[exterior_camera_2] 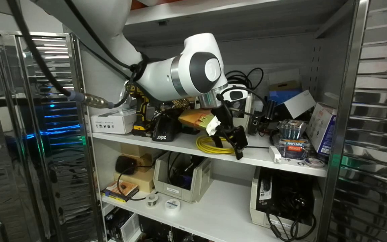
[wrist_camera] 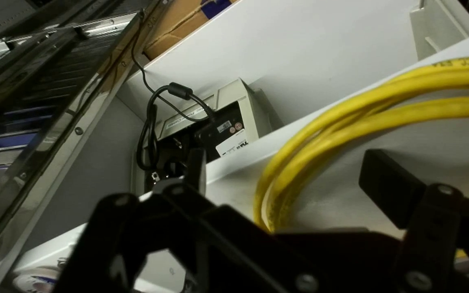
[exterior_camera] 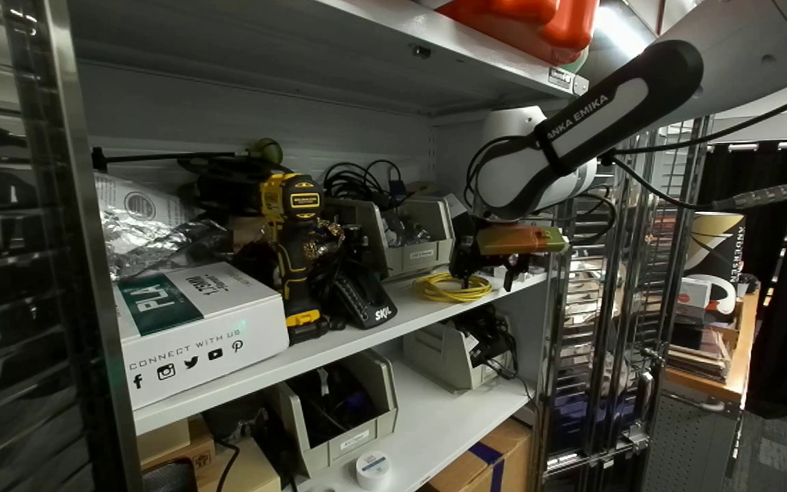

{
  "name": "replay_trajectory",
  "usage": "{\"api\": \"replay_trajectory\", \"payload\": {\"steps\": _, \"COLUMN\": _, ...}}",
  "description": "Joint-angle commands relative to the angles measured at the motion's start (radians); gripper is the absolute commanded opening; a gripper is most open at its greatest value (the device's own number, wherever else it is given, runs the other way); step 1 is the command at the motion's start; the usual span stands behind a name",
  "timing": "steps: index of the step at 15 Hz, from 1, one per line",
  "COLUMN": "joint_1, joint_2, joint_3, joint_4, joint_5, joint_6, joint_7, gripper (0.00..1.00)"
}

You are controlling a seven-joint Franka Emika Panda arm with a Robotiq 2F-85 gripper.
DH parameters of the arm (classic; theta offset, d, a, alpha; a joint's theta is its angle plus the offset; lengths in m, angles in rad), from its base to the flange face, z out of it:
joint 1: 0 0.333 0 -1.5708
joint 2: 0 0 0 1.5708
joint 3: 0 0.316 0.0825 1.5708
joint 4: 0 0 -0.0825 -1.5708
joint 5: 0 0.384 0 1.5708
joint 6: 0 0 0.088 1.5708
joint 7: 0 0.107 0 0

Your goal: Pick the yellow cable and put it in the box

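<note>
At the left front corner of the middle shelf [exterior_camera_2: 183, 141], I see a white printed carton [exterior_camera: 209, 328] resting flat; a crumpled silver bag [exterior_camera: 141, 239] shows behind it. Just right of the carton, a yellow-and-black drill [exterior_camera: 291, 263] stands upright near the front edge. A black charger [exterior_camera: 363, 297] sits next to the drill, also near the front edge. A grey bin [exterior_camera: 427, 256] stands farther toward the back edge, with looped black cables [exterior_camera: 359, 188] above its rim.

Right of the charger, the yellow cable [exterior_camera: 451, 296] lies on the shelf as a flat coil, near the front edge. The gripper [exterior_camera: 487, 285] is unclenched, its two fingers [wrist_camera: 389, 189] pointing down and spread well apart. In the wrist view, strands of the coil pass between the fingers: one finger is over the inside of the loop, the other outside it. From where I stand, I cannot tell whether either fingertip touches the shelf.

Toward the right front corner, a small white box [exterior_camera_2: 274, 154] sits at the front edge, apart from the coil. Just beside it, battery packs [exterior_camera_2: 293, 148] are stacked. A flat roll [exterior_camera_2: 313, 163] lies close to the corner, and a white-and-blue box [exterior_camera_2: 319, 126] stands tilted by the right edge.
</note>
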Motion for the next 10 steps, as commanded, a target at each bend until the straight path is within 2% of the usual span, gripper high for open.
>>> {"api": "replay_trajectory", "payload": {"steps": 1, "joint_1": 0.017, "joint_2": 0.021, "joint_3": -0.012, "joint_4": 0.024, "joint_5": -0.021, "joint_6": 0.013, "joint_7": 0.048, "gripper": 0.63}}
{"api": "replay_trajectory", "payload": {"steps": 4, "joint_1": 0.025, "joint_2": 0.019, "joint_3": -0.016, "joint_4": 0.021, "joint_5": -0.031, "joint_6": 0.029, "joint_7": 0.080, "gripper": 0.37}}
{"api": "replay_trajectory", "payload": {"steps": 7, "joint_1": 0.025, "joint_2": 0.018, "joint_3": -0.023, "joint_4": 0.020, "joint_5": -0.055, "joint_6": 0.028, "joint_7": 0.113, "gripper": 0.17}}
{"api": "replay_trajectory", "payload": {"steps": 10, "joint_1": 0.021, "joint_2": 0.006, "joint_3": -0.025, "joint_4": 0.011, "joint_5": -0.059, "joint_6": 0.027, "joint_7": 0.121, "gripper": 0.09}}
